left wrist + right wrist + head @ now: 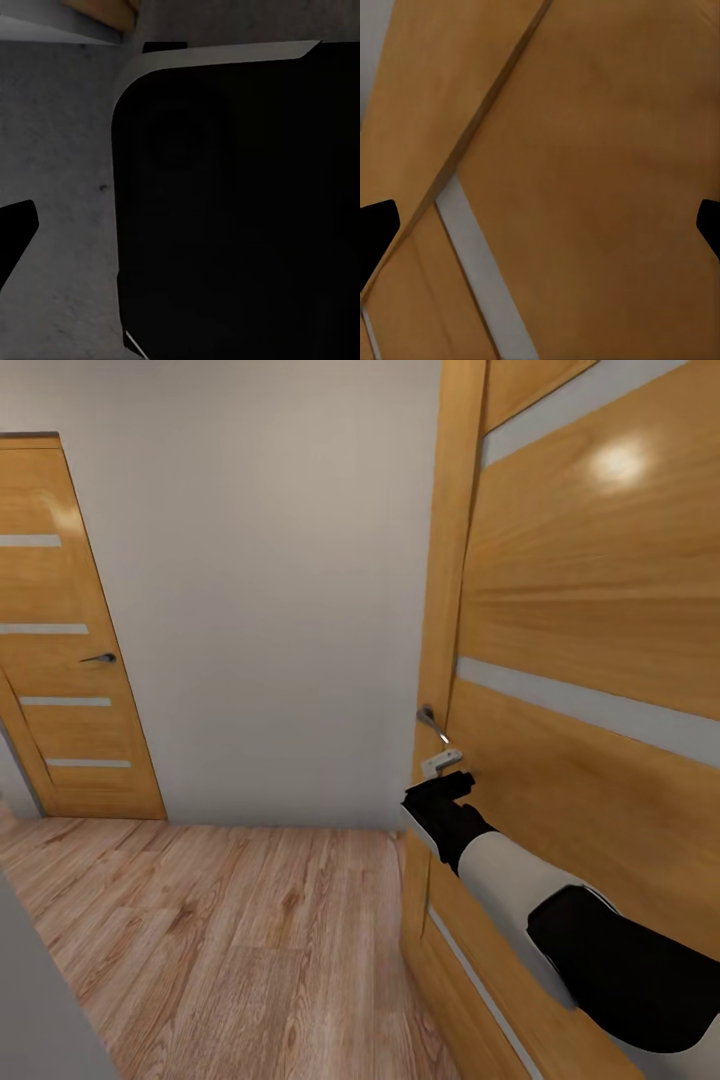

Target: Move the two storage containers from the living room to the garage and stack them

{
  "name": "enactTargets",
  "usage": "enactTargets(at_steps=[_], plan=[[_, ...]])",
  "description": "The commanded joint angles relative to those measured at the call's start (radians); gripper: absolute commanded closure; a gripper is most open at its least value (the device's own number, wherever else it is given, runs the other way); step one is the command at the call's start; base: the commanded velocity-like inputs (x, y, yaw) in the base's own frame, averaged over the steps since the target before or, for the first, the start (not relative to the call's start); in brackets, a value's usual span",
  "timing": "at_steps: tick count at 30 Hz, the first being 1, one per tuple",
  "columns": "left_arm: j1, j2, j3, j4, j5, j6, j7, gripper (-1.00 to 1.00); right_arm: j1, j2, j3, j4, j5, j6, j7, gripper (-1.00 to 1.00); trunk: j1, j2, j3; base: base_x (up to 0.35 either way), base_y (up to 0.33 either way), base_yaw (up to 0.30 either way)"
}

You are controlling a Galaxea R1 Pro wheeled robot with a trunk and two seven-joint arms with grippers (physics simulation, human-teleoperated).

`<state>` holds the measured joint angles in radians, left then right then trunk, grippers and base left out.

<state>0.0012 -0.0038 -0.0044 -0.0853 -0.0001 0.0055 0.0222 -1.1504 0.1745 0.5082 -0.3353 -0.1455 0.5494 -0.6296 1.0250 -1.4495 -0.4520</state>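
Note:
The two storage containers are out of view. My right arm reaches forward to an orange-wood door (590,660) with pale slits on the right. My right gripper (452,778) sits at the door's edge, just under its metal lever handle (432,723). In the right wrist view the right gripper (540,225) is open, with its dark fingertips (375,232) spread wide and only the door panel (600,150) between them. My left gripper (180,232) hangs low over a large black body (240,210) and grey ground; one fingertip (15,240) shows, set wide.
A second orange-wood door (70,660) with a lever handle (100,658) stands shut at the far left. A plain white wall (290,610) closes the end of the passage. Light wood planks (230,920) cover the floor, and a grey wall edge (40,1000) stands close on the left.

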Motion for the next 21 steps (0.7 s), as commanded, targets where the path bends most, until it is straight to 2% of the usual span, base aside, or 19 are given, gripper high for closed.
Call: enactTargets(at_steps=[1,7,10,17,21], plan=[[0.000,0.000,0.000,-0.002,0.000,0.001,0.002,-1.00,-0.002,0.000,0.007,0.001,-0.002,0.009,-0.010,-1.00,0.000,-0.001,-0.001,0.000,0.000,0.000],[0.000,0.000,-0.001,-0.002,0.000,0.001,0.002,-1.00,-0.013,-0.002,0.007,0.001,-0.002,0.009,-0.010,-1.00,0.000,-0.001,-0.001,0.000,0.000,0.000],[0.000,-0.001,-0.001,-0.002,0.000,0.000,0.002,-1.00,-0.023,-0.032,0.006,0.001,-0.003,0.009,-0.010,-1.00,0.000,-0.001,-0.001,0.000,0.000,0.000],[0.000,-0.001,-0.002,-0.002,0.000,0.000,0.002,-1.00,-0.029,-0.053,0.006,0.001,-0.002,0.009,-0.010,-1.00,0.000,-0.001,-0.001,0.000,0.000,0.000],[0.000,-0.001,-0.001,-0.002,0.000,0.000,0.002,-1.00,-0.032,-0.079,0.006,0.001,-0.002,0.009,-0.010,-1.00,0.000,-0.001,-0.001,0.000,0.000,0.000]])
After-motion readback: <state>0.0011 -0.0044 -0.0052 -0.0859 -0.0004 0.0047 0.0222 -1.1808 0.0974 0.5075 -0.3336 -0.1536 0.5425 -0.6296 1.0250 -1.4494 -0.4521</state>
